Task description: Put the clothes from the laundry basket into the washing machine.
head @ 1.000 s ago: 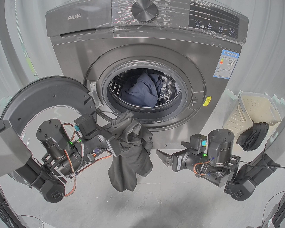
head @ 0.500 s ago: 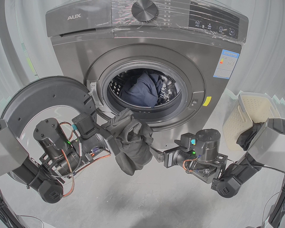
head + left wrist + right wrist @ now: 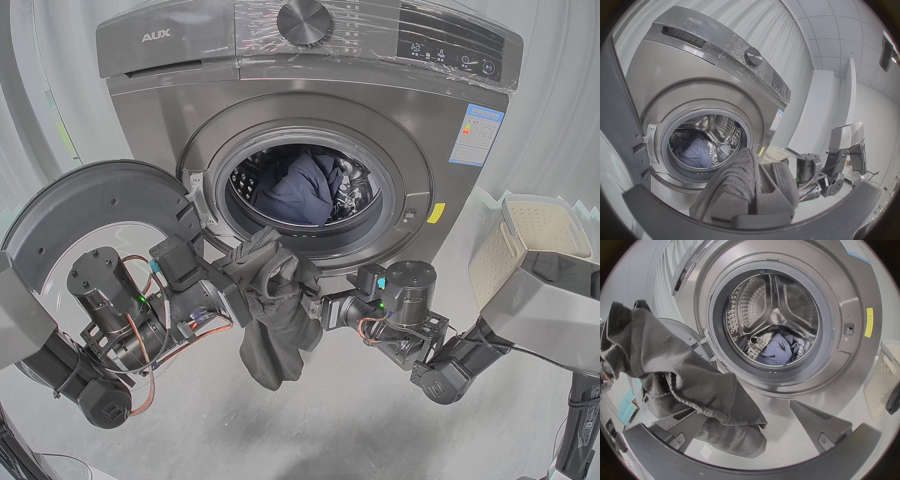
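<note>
My left gripper [image 3: 245, 279] is shut on a dark grey garment [image 3: 278, 319] that hangs just below the washing machine's open drum [image 3: 306, 187]. In the left wrist view the same garment [image 3: 737, 181] bunches over the left gripper [image 3: 756, 195]. My right gripper [image 3: 314, 310] stands open against the garment's right side. In the right wrist view the cloth [image 3: 693, 377] drapes over one finger, while the other finger [image 3: 818, 424] is bare. Navy clothes [image 3: 299, 190] lie inside the drum. The cream laundry basket [image 3: 544, 228] stands at the right, with a dark garment [image 3: 894, 401] in it.
The round machine door [image 3: 94, 206] is swung open to the left, behind my left arm. My right arm's upper shell [image 3: 550, 300] hides the basket's lower part. Bare grey floor [image 3: 350, 425] lies in front of the machine.
My right arm has swung left from near the basket until its gripper reaches the hanging garment. The left arm has barely moved; the garment's lower end bunched up, then dropped again.
</note>
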